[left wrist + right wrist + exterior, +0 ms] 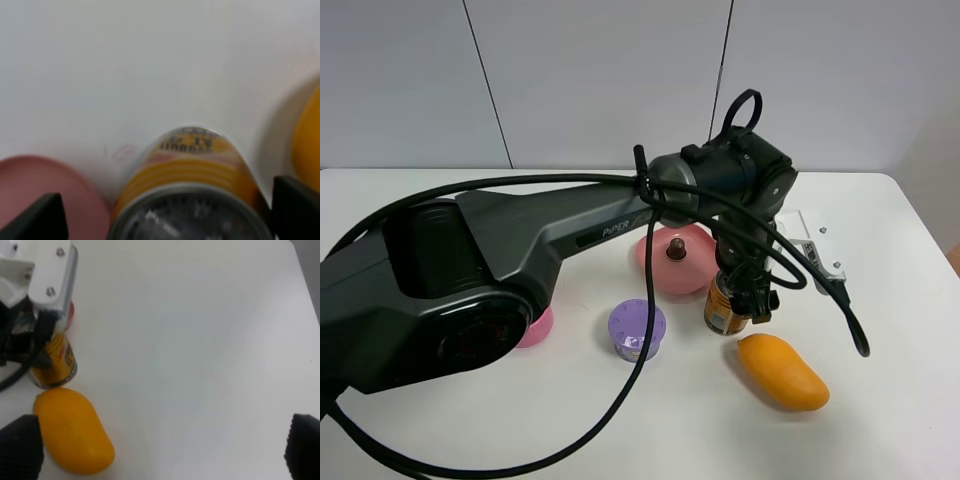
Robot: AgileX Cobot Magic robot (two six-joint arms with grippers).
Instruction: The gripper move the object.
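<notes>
The orange-gold can (722,312) stands upright on the white table between a pink plate and a mango. My left gripper (744,292) reaches across from the left and is down around the can's top. In the left wrist view its black fingertips (42,220) stand on either side of the can (187,170), open, with a gap showing on one side. My right gripper (162,450) is wide open and empty above bare table; its view shows the can (55,365) off to the side.
A pink plate (660,268) holding a small brown object sits just behind the can. An orange mango (782,372) lies close in front of it to the right. A purple lidded tub (637,330) stands to the can's left. A pink object (536,326) shows under the left arm.
</notes>
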